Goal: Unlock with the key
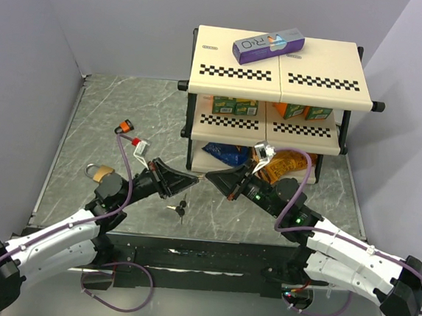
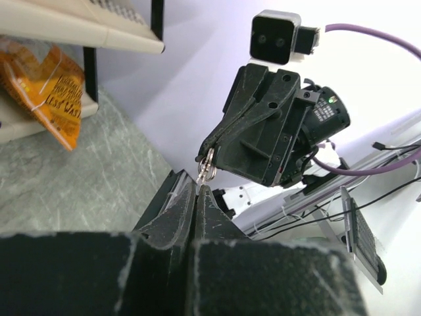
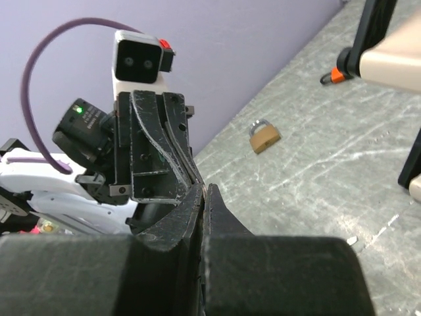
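Note:
My left gripper (image 1: 194,179) and right gripper (image 1: 208,177) nearly meet tip to tip above the table's middle, both shut. In the left wrist view a small silver ring (image 2: 202,176) sticks out of my left gripper (image 2: 197,189) and sits at the right gripper's tip. In the right wrist view my right gripper (image 3: 205,189) nearly touches the left fingers (image 3: 164,141). Keys with black heads (image 1: 180,209) lie below the grippers. A brass padlock (image 1: 101,171) lies at the left and also shows in the right wrist view (image 3: 264,136). A small orange-and-black padlock (image 1: 126,127) lies farther back.
A three-tier cream shelf (image 1: 277,82) stands at the back with a purple box (image 1: 268,45) on top, cartons on its middle level and snack bags (image 1: 230,154) below. A white camera sits at the end of the left arm's purple cable. Grey walls (image 1: 28,53) close in both sides.

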Controlling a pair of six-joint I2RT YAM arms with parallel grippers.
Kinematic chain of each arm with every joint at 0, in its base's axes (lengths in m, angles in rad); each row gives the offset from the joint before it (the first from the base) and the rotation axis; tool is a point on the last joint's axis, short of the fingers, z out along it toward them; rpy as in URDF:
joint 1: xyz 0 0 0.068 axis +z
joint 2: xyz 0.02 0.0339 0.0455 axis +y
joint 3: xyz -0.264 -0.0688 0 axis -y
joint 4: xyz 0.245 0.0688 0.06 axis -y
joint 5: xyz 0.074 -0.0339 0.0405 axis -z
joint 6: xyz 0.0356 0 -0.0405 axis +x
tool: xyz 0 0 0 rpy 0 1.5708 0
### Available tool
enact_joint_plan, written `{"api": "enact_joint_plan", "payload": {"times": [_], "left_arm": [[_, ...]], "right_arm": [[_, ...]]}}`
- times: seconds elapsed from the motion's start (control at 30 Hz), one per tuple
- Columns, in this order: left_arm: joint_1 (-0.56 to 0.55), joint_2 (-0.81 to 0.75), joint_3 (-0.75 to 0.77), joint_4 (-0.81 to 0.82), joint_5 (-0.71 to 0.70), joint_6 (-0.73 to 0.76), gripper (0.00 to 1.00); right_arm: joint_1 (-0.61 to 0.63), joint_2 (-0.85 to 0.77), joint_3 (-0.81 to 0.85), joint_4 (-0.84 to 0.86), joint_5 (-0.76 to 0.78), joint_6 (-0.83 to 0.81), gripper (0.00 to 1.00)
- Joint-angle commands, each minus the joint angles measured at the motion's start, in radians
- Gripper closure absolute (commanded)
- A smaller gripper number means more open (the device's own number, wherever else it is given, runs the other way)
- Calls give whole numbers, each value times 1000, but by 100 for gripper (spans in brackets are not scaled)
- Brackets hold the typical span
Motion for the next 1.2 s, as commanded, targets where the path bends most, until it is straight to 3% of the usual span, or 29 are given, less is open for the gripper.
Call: {"api": "enact_joint_plan", "payload": {"times": [0.0,0.23,0.33,0.43,0.63,0.9,1.17], "left_arm": [[-6,-37,47,-126,-37,59,99],[-6,-112,119,-408,-11,211,99],[-6,-86,175,-543,37,300,99],[-4,-37,228,-621,123,390,99],[-2,19,330,-763,276,591,99],[1,9,332,-751,414,635,99],[4,-18,320,-752,404,648,99]], "right_arm": [[0,-10,30,-55,14,-4,94],[-1,-53,60,-201,25,-86,44],[0,-79,72,-264,19,-135,30],[0,-99,77,-308,-30,-198,24],[0,-136,86,-371,-127,-284,25],[2,-87,83,-347,-267,-326,34],[5,-44,88,-318,-340,-324,41]]}}
